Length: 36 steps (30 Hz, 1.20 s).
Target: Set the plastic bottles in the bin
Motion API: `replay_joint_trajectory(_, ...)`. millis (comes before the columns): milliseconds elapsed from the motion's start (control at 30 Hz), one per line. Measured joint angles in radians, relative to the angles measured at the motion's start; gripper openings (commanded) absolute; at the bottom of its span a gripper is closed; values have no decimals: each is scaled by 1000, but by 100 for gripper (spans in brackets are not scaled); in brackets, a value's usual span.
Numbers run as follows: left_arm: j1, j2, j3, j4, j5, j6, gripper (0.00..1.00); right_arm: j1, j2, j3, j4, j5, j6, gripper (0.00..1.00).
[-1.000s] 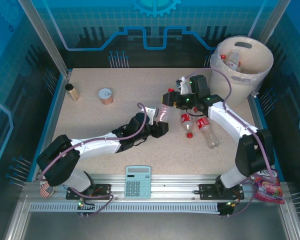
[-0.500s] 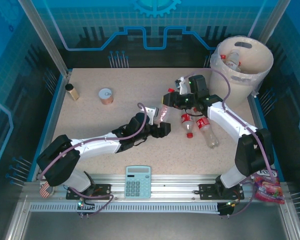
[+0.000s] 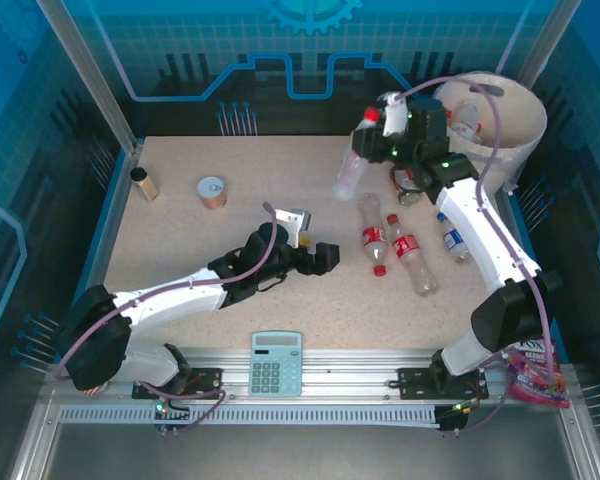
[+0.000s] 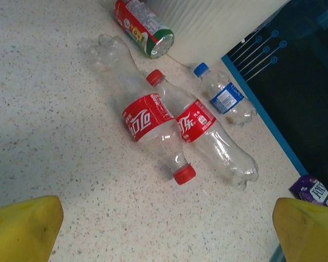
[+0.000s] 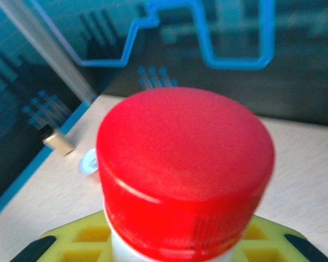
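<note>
Speckled beige tabletop point(image 3: 180, 260) inside blue enclosure walls, with the cream bin point(image 3: 525, 140) at the far right corner and at least one bottle point(image 3: 466, 118) inside it. Right gripper point(image 3: 378, 135) up just left of the bin's rim, jaws pinching the neck of a red-capped clear bottle point(image 3: 348, 180) that hangs tilted below. Left gripper point(image 3: 323, 258) well above the table, yellow fingertips point(image 4: 22, 226) spread wide on nothing, near two red-labelled bottles point(image 4: 150, 123) lying side by side, a blue-labelled one point(image 4: 225, 100) and a green-rimmed one point(image 4: 145, 27) just beside the bin wall.
</note>
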<state>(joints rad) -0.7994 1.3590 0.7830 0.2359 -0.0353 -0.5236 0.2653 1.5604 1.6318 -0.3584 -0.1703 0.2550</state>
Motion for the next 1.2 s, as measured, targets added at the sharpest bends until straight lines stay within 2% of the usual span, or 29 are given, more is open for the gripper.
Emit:
replay_joint_trajectory(167, 0, 0, -1, -30, 4, -1, 99, -22, -47, 57, 46, 210, -208, 23)
replay_joint_trajectory(200, 0, 0, -1, -35, 6, -2, 99, -18, -63, 56, 68, 258, -268, 21)
replay_joint_trajectory(267, 0, 0, -1, -46, 8, -2, 99, -5, -95, 40, 148, 350, -404, 10)
replay_joint_trajectory(400, 0, 1, 0, -57, 17, -9, 99, 0, -131, -6, 349, 501, -679, 8)
replay_joint_trajectory(500, 0, 2, 0, -63, 24, -13, 99, -37, -123, -47, 505, 559, -830, 1)
replay_joint_trajectory(600, 0, 8, 1, -68, 27, -21, 99, -93, -92, -80, 628, 588, -940, 0)
replay_joint_trajectory(867, 0, 21, 1, -73, 33, -27, 99, -171, 1, -146, 761, 605, -1059, 0)
replay_joint_trajectory(1200, 0, 56, 29, -74, 48, -27, 99, -285, 77, -162, 759, 581, -1052, 0)
